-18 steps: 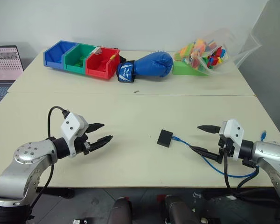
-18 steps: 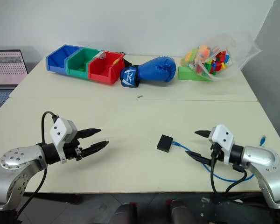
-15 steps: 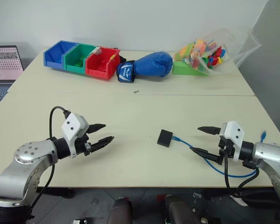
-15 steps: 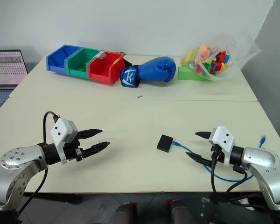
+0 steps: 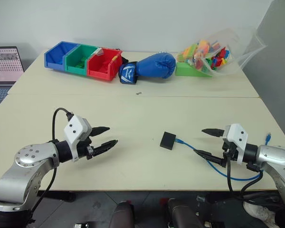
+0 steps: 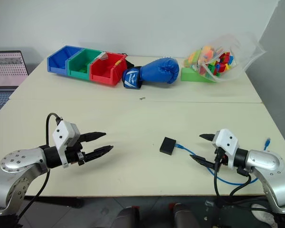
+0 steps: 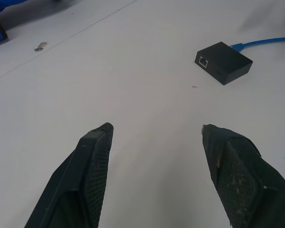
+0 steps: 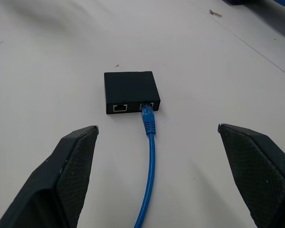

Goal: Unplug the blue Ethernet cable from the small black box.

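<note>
The left claw [image 5: 105, 136] hovers over the pale worktop [image 5: 133, 107] with its fingers spread, holding nothing. Near the middle lies the small black box [image 5: 167, 140], with the blue Ethernet cable [image 8: 150, 161] plugged into one of its three ports (the others are free). The cable trails toward the right claw [image 5: 209, 142], spread wide, its lower finger over the cord.
</note>
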Controlling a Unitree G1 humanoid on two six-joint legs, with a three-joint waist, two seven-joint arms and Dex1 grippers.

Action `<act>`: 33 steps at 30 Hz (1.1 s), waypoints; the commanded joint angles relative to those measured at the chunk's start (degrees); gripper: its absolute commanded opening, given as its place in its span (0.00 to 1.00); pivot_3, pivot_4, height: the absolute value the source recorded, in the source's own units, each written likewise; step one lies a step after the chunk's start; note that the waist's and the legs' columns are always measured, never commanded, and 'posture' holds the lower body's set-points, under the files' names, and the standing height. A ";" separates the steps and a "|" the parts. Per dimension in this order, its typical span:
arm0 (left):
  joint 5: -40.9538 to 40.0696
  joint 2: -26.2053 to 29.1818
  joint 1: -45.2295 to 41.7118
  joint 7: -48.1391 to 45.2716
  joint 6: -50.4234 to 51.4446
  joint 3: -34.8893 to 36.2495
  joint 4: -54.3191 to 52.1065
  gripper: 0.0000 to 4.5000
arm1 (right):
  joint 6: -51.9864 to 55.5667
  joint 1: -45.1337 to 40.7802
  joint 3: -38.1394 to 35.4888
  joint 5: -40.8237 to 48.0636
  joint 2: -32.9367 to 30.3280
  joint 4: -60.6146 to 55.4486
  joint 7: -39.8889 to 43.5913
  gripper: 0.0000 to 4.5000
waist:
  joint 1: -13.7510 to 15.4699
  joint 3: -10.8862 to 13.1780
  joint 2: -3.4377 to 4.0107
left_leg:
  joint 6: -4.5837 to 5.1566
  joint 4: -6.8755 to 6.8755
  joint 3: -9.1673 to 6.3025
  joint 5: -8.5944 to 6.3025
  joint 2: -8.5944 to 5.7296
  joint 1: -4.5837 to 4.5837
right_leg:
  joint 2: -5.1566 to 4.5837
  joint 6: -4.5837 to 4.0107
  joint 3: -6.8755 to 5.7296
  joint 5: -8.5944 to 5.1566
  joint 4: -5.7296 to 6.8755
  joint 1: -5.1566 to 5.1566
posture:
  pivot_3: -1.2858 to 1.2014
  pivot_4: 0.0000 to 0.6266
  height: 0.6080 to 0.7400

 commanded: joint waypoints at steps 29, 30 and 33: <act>-3.32 2.55 -4.26 -12.20 -3.16 -8.87 -4.44 0.71 | 5.56 -15.39 17.59 -13.84 9.67 14.48 -5.62 0.36 | -0.08 0.01 0.02 | 0.00 0.04 0.01 0.00 0.00 0.00 | 0.03 -0.01 -0.01 0.00 0.03 -0.01 | 0.52 0.24 1.00; -3.36 2.36 -4.28 -12.04 -3.22 -8.79 -4.00 0.71 | 4.92 -15.57 17.86 -14.39 9.33 14.64 -5.30 0.28 | -0.09 0.01 0.02 | 0.00 0.04 0.01 0.00 0.00 0.00 | 0.03 -0.01 -0.01 0.00 0.03 -0.01 | 0.52 0.24 1.00; -3.99 1.38 -4.80 -11.07 -2.47 -8.33 -2.51 0.71 | 2.66 -16.15 18.15 -15.48 8.32 14.52 -4.44 0.12 | -0.04 0.01 0.02 | 0.00 0.05 0.01 0.00 0.01 0.00 | 0.03 -0.01 -0.03 0.01 0.03 -0.01 | 0.52 0.24 1.00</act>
